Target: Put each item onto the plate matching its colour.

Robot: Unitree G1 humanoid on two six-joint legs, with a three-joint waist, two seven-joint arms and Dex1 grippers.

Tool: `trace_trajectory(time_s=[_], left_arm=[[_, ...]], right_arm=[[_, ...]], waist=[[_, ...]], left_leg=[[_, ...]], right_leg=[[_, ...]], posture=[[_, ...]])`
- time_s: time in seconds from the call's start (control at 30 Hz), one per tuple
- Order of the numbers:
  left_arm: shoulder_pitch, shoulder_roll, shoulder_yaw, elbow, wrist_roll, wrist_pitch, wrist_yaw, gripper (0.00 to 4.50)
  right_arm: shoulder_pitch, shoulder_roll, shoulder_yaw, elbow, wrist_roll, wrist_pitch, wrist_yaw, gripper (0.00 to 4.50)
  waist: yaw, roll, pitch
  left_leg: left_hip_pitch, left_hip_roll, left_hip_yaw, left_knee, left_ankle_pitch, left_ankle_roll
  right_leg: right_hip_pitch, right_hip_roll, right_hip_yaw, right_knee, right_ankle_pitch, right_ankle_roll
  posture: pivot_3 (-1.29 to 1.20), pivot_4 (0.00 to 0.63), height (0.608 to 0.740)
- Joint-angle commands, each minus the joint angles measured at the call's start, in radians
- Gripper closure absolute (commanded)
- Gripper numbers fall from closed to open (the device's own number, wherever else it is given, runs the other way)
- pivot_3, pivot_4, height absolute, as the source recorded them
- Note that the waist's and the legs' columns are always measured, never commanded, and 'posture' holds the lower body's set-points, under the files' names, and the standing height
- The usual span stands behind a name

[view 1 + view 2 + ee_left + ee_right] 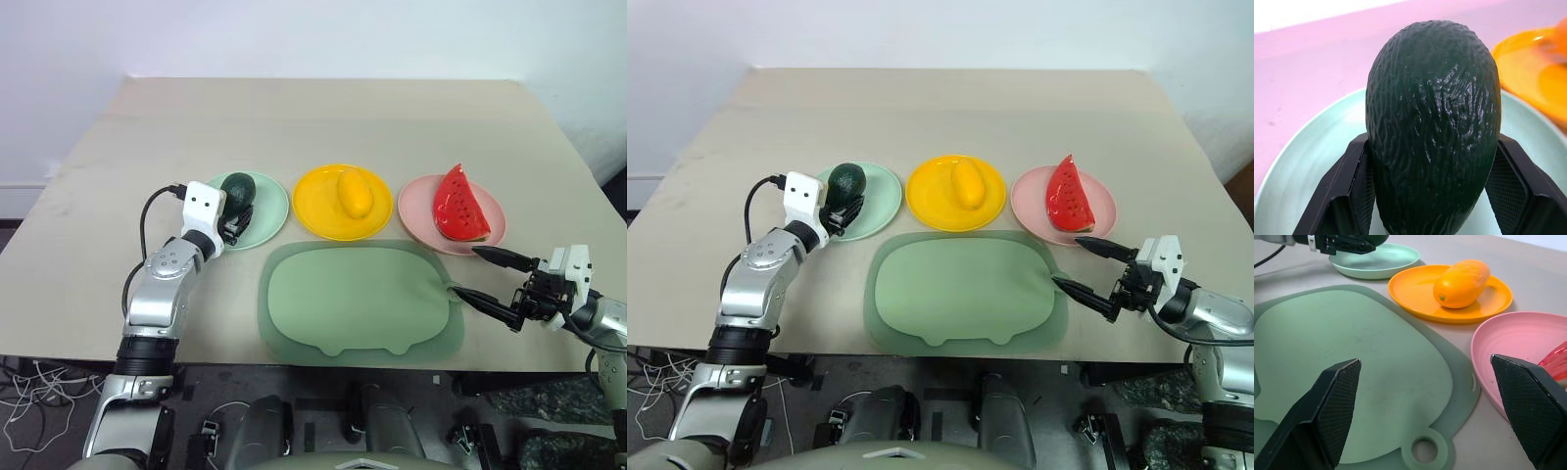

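Observation:
My left gripper (238,213) is shut on the dark green avocado (1432,98), holding it over the pale mint green plate (272,208); whether it touches the plate I cannot tell. The yellow mango-like fruit (355,193) lies on the yellow plate (315,211). On the pale pink plate (416,211) rests the red watermelon wedge (460,204). My right gripper (464,269) stands open and holds nothing, near the table's front right, just in front of the pink plate.
A large green pig-shaped mat (358,299) lies in front of the three plates, its right edge beside my right gripper. The beige table (323,117) stretches on behind the plates. The table's front edge runs close in front of the mat.

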Motion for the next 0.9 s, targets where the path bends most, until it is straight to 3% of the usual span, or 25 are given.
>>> trace_trajectory(time_s=[0.03,0.07,0.27,0.43,0.63,0.83,0.9], left_arm=[[-0.031,0.018,-0.003,0.021,0.027,-0.004,-0.002,1.81],[-0.035,0.018,-0.003,0.022,0.022,0.007,-0.011,1.81],[-0.046,0.028,-0.001,0.012,0.035,0.049,-0.012,0.01],[-0.061,0.044,0.024,-0.059,0.024,0.077,-0.008,0.01],[-0.026,0.112,0.112,-0.23,-0.1,0.133,-0.11,0.01],[0.173,0.252,0.287,-0.412,-0.325,0.218,-0.322,0.01],[0.269,0.301,0.377,-0.394,-0.387,0.16,-0.446,0.01]], right_arm=[[-0.004,-0.001,-0.018,-0.038,0.017,-0.002,-0.01,0.0],[-0.004,-0.001,-0.019,-0.039,0.017,-0.002,-0.012,0.0],[0.002,0.005,-0.019,-0.042,0.018,-0.006,-0.023,0.0],[-0.001,0.013,-0.012,-0.038,0.015,-0.008,-0.027,0.0],[0.003,0.012,-0.015,-0.036,0.019,-0.009,-0.022,0.0],[0.006,-0.007,-0.055,-0.003,0.023,-0.022,-0.015,0.0],[0.011,-0.014,-0.072,0.004,0.026,-0.022,-0.014,0.0]], waist=[[-0.001,0.0,0.0],[-0.001,0.0,0.0],[-0.001,0.0,0.0],[0.0,0.0,0.0],[-0.002,0.0,0.0],[-0.005,0.001,0.0],[-0.004,0.001,0.0]], left_leg=[[0.0,0.0,0.0,0.0,0.0,0.0],[0.0,0.0,0.0,0.0,0.0,0.0],[0.0,0.0,0.001,0.0,0.0,0.0],[0.0,0.0,0.0,0.0,0.0,0.0],[0.0,0.001,0.0,0.0,0.001,-0.001],[0.001,0.001,0.001,-0.001,0.001,-0.001],[0.001,0.002,0.001,-0.001,0.001,-0.001]], right_leg=[[0.0,0.0,0.0,0.0,0.0,0.0],[0.0,0.0,0.0,0.0,0.0,0.0],[0.0,0.0,0.0,0.001,0.0,0.0],[0.0,0.0,0.0,0.001,0.0,0.0],[0.0,0.0,0.0,0.001,0.0,0.0],[-0.001,0.0,0.001,0.001,0.0,0.0],[-0.001,0.0,0.001,0.001,0.0,0.0]], posture=[[0.0,0.15,0.733],[0.0,0.15,0.733],[0.0,0.15,0.733],[0.0,0.15,0.733],[0.0,0.15,0.733],[0.0,0.15,0.733],[0.0,0.15,0.733]])
